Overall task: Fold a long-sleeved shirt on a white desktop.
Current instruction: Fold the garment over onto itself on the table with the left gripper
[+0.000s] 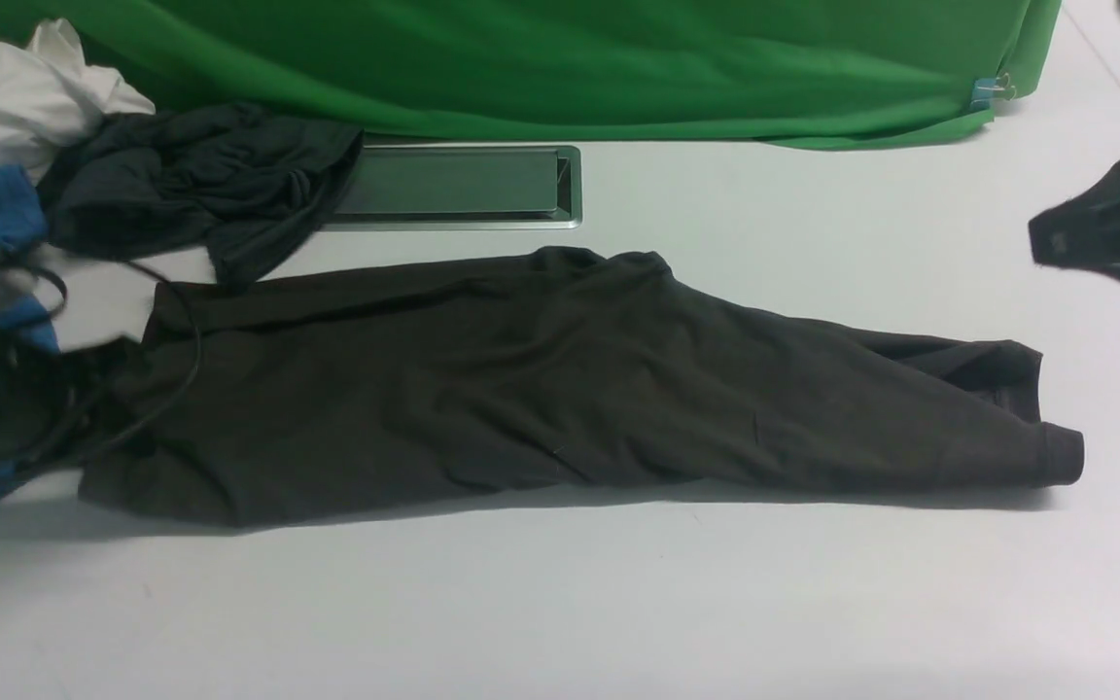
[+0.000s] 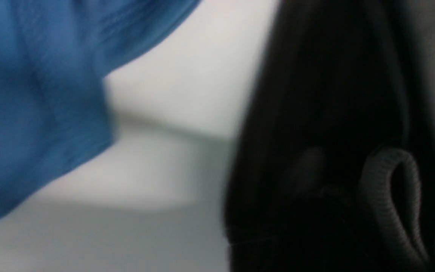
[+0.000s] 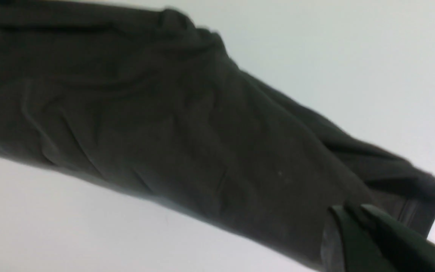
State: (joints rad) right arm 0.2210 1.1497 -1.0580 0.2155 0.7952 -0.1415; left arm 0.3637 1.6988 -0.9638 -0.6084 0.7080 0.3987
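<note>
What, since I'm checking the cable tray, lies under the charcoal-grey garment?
The charcoal-grey garment covers the left end of the grey cable tray; its flap lies on the white desktop. Anything else beneath it is hidden.
</note>
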